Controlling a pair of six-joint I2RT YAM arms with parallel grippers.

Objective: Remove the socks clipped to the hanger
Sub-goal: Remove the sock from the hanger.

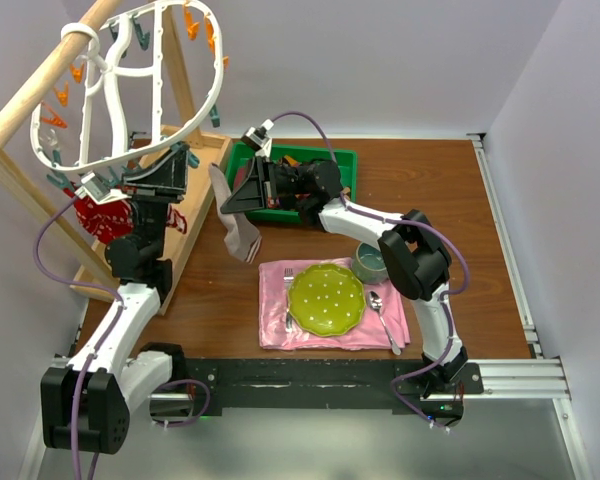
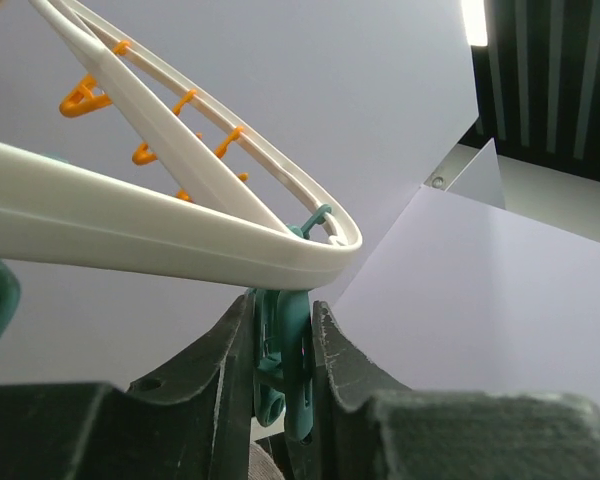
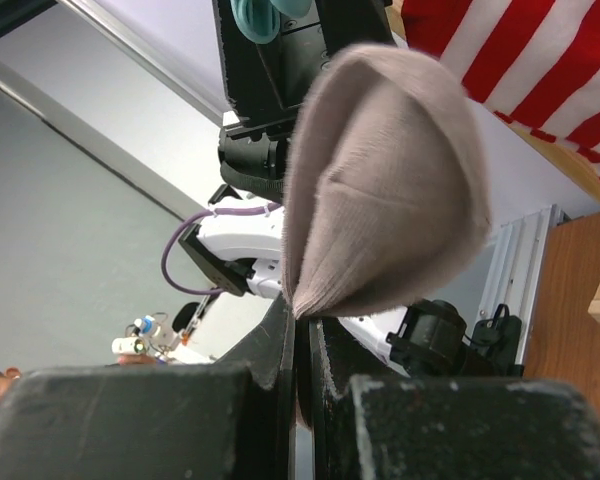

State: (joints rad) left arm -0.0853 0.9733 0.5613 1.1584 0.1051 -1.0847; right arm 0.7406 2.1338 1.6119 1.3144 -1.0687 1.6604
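Observation:
The white oval hanger (image 1: 130, 75) hangs from a wooden pole at the back left. My left gripper (image 1: 186, 160) is raised to its lower rim and is shut on a teal clip (image 2: 285, 350) under the rim (image 2: 130, 235). My right gripper (image 1: 227, 206) is shut on a grey sock (image 1: 242, 238) that hangs beside that clip; in the right wrist view the sock (image 3: 390, 190) bulges above the closed jaws (image 3: 302, 322). The clip no longer holds the sock. A red-and-white striped cloth (image 1: 98, 215) hangs from the hanger's left side and shows in the right wrist view (image 3: 520, 60).
A green bin (image 1: 342, 160) with dark socks in it stands behind the right arm. A pink napkin (image 1: 275, 325) near the front carries a green plate (image 1: 326, 298), a fork and a spoon (image 1: 380, 310); a small bowl (image 1: 370, 262) sits beside it. The wooden rack (image 1: 195, 215) stands left.

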